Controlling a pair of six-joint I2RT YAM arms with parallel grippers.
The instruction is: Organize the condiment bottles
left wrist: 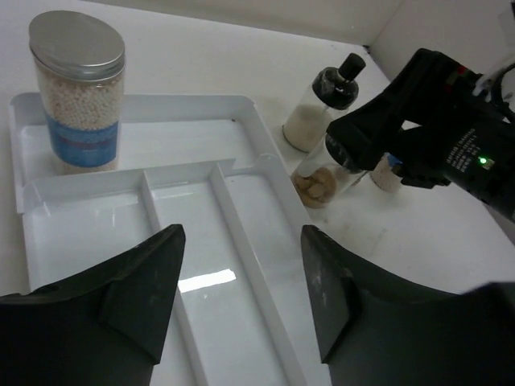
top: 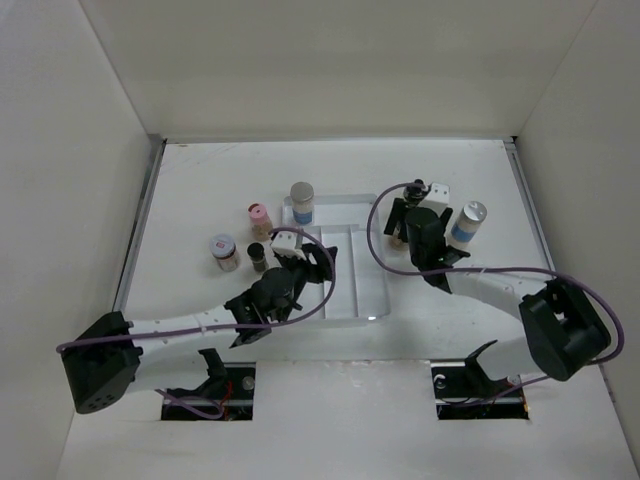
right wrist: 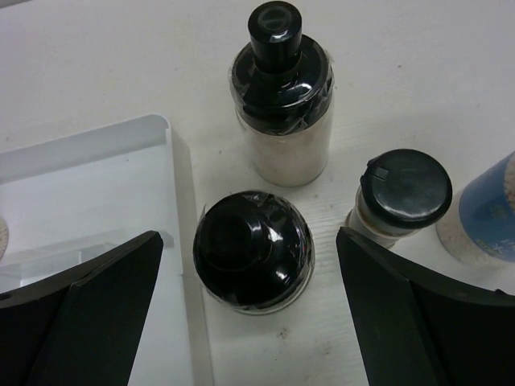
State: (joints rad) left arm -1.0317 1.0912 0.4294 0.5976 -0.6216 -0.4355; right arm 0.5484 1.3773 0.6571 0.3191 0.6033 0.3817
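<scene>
My right gripper is open, its jaws on either side of a black-capped bottle standing just right of the white tray. Behind it stands a taller black-capped bottle with white contents; to the right are a small black-capped bottle and a blue-labelled bottle. My left gripper is open and empty above the tray's long compartments. A silver-capped, blue-labelled jar stands in the tray's back compartment. In the top view the right gripper is just right of the tray and the left gripper is over it.
Left of the tray stand a pink-capped bottle, a silver-lidded jar and a small dark bottle. A silver-capped blue-labelled bottle stands at the right. White walls enclose the table on three sides.
</scene>
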